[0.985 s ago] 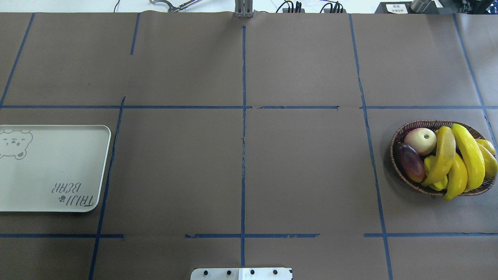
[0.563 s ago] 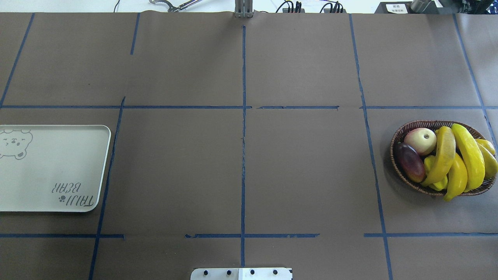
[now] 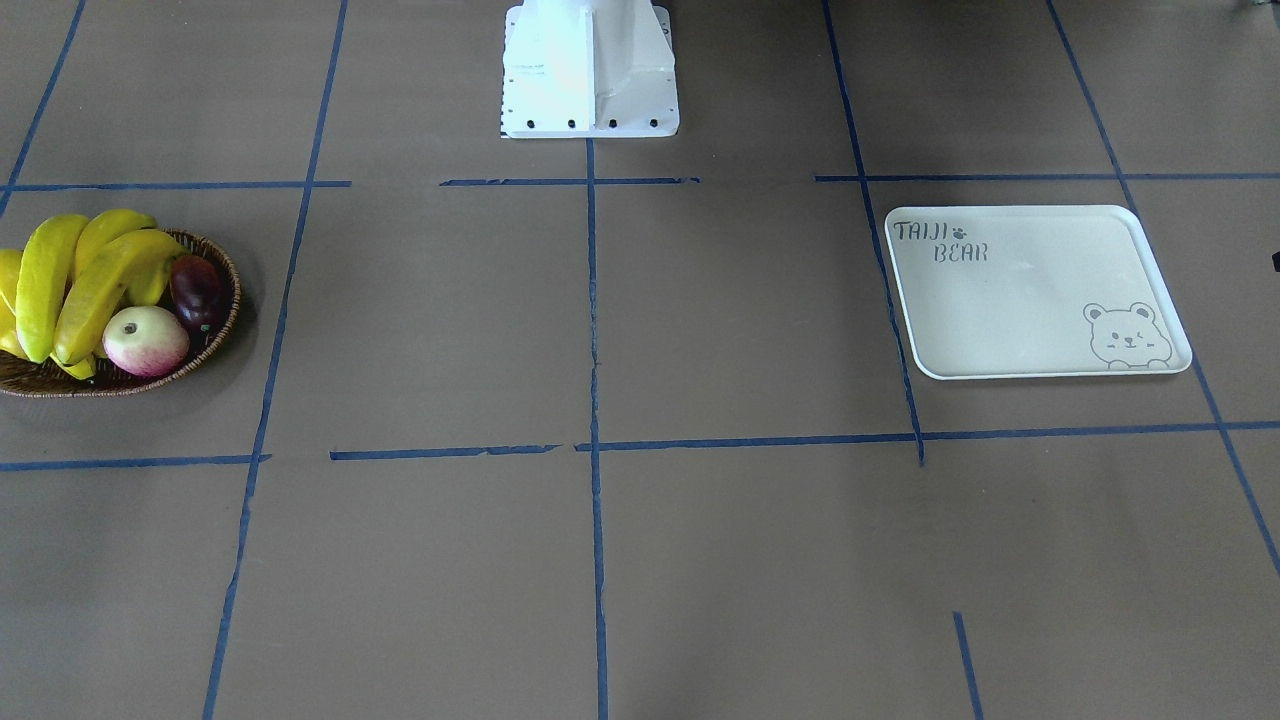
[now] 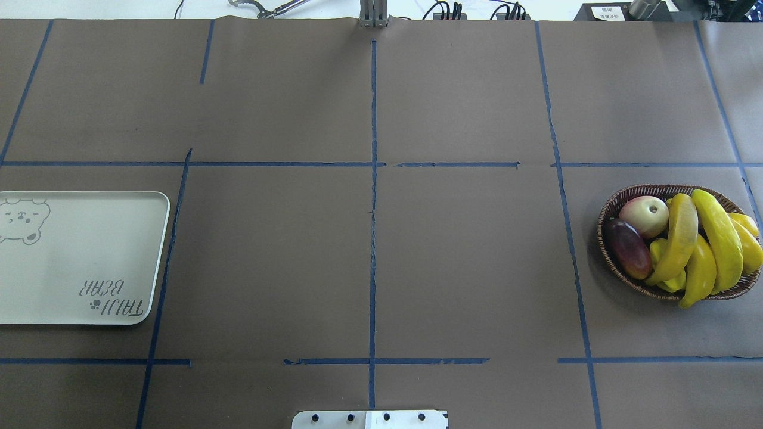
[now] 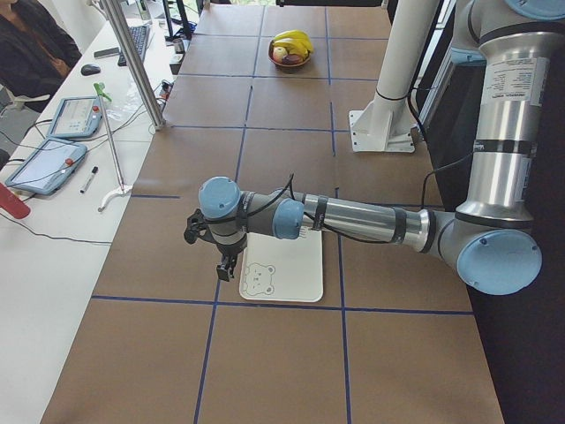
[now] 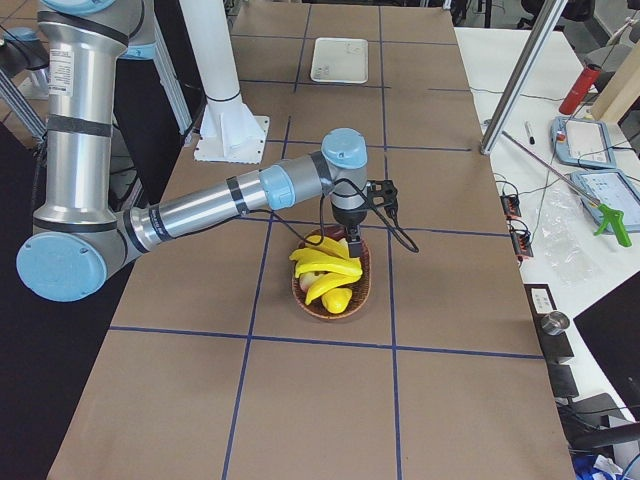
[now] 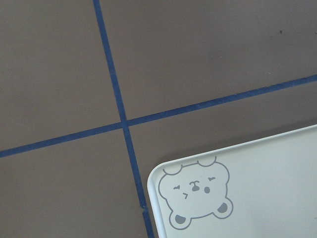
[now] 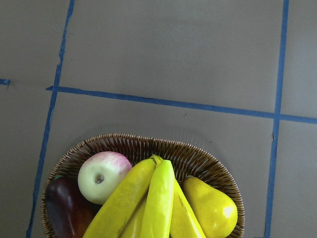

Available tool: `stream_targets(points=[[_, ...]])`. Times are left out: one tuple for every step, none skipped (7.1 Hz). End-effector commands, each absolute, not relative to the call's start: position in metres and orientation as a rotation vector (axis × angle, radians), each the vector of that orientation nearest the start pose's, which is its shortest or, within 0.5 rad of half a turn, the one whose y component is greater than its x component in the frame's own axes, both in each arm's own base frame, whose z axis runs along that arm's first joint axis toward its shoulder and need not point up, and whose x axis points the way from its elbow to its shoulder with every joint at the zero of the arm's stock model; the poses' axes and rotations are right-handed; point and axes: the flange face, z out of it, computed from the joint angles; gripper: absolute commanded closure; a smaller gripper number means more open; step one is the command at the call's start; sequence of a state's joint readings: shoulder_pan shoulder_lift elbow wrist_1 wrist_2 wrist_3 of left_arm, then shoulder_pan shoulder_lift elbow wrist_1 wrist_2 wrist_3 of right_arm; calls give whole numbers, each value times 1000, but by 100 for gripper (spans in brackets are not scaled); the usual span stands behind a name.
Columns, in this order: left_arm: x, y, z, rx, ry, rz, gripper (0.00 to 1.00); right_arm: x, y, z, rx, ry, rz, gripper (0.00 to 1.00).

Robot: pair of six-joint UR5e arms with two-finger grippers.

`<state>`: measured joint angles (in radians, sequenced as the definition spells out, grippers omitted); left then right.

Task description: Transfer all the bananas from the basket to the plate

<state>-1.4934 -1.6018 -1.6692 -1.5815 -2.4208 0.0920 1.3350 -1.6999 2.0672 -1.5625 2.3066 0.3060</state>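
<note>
Bright-yellow curved bananas piled side by side in basket, one tip overhanging its rim. The basket: oval brown wicker, upright on tabletop. White rimmed plate, bear outline and "TAIJI BEAR" lettering, flat, well apart from basket

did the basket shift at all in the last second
No. In the overhead view the basket keeps the same gap to the blue tape line on its left, with the bananas lying as before.
</note>
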Motion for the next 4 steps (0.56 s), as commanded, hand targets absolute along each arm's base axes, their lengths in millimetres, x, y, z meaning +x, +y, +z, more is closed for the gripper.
stream_targets(points=[[-18, -513, 586, 139, 858, 219, 0, -57, -413, 486, 88, -787, -85, 0], [-16, -512, 585, 138, 881, 220, 0, -60, -406, 494, 65, -784, -88, 0], [-16, -512, 586, 136, 882, 219, 0, -54, -390, 508, 93, -791, -97, 0], [-16, -512, 586, 137, 883, 220, 0, -55, -370, 516, 143, -824, -69, 0]])
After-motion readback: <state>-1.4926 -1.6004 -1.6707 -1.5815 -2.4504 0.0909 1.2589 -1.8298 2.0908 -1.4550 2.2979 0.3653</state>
